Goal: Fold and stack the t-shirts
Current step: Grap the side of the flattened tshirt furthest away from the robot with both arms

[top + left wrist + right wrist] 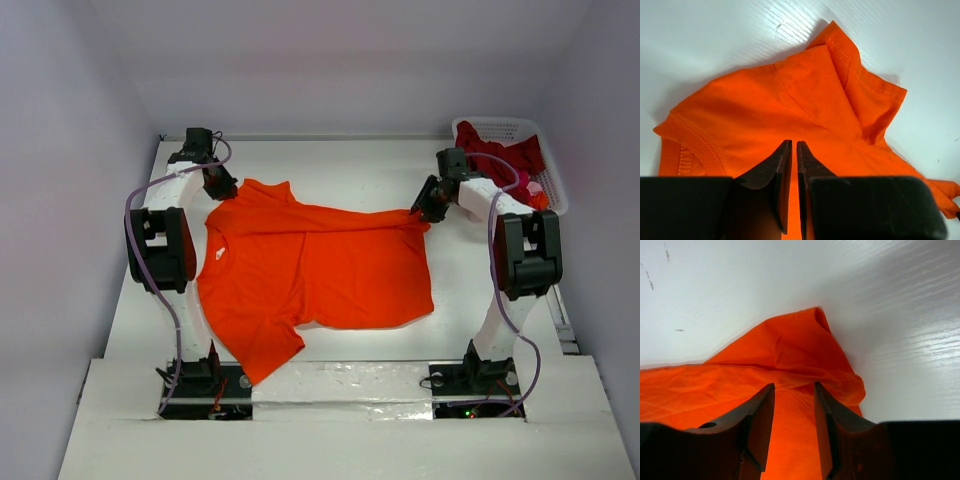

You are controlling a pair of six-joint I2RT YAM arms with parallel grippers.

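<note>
The bright orange-red t-shirt (310,265) lies spread on the white table, its far part folded over toward me. My left gripper (222,188) sits at the shirt's far left corner by the collar; in the left wrist view its jaws (794,143) are closed to a thin slit with orange cloth (790,100) in it. My right gripper (428,205) is at the shirt's far right corner; in the right wrist view its jaws (794,386) stand apart over a bunched hem (805,355). Dark crimson shirts (500,155) with a bit of pink lie in the basket.
The white lattice basket (548,150) stands at the far right corner, just behind my right arm. A loose sleeve (262,355) of the orange shirt reaches toward the near edge. Grey walls close in the table on three sides.
</note>
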